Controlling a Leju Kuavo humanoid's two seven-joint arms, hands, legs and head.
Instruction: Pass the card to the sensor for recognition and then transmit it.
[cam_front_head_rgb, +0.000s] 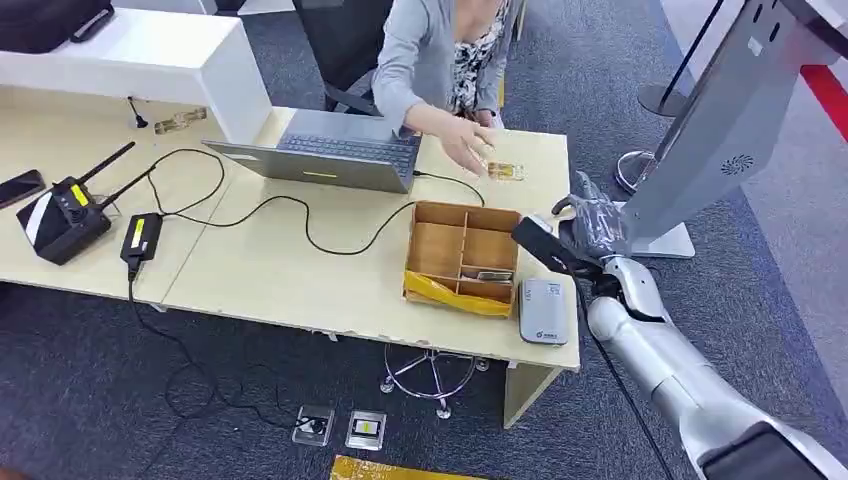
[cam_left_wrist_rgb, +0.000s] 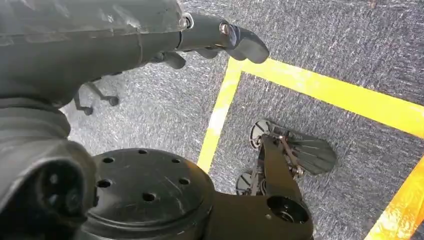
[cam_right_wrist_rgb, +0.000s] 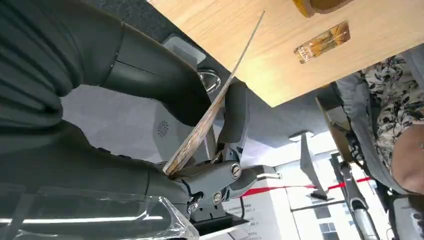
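— One card (cam_right_wrist_rgb: 215, 105), thin and seen nearly edge-on, is pinched in the right hand (cam_right_wrist_rgb: 165, 115) between the thick thumb and a darker finger (cam_right_wrist_rgb: 234, 117); that is the right wrist view.

— And from the head view?

— That right hand (cam_front_head_rgb: 597, 225) sits right of centre, just off the table's (cam_front_head_rgb: 300, 280) right edge, fingers curled; the card cannot be made out there. Left of it on the tabletop is the wooden divided box (cam_front_head_rgb: 464, 255), with the grey card reader (cam_front_head_rgb: 543, 311) just below the box's right corner.

— Anything else near?

— A second card (cam_front_head_rgb: 505, 170) lies flat on the table at upper centre, under a person's hand (cam_front_head_rgb: 462, 140); the wrist view also catches that lying card (cam_right_wrist_rgb: 321, 42) at its upper right. A laptop (cam_front_head_rgb: 330, 155) stands left of the person, cables trailing toward a black radio unit (cam_front_head_rgb: 62, 215) at far left.

— The left hand?

— Its (cam_left_wrist_rgb: 125, 35) wrist view has it across the top of the frame above grey carpet with yellow lines (cam_left_wrist_rgb: 320, 90), fingers loosely extended, grasping nothing.
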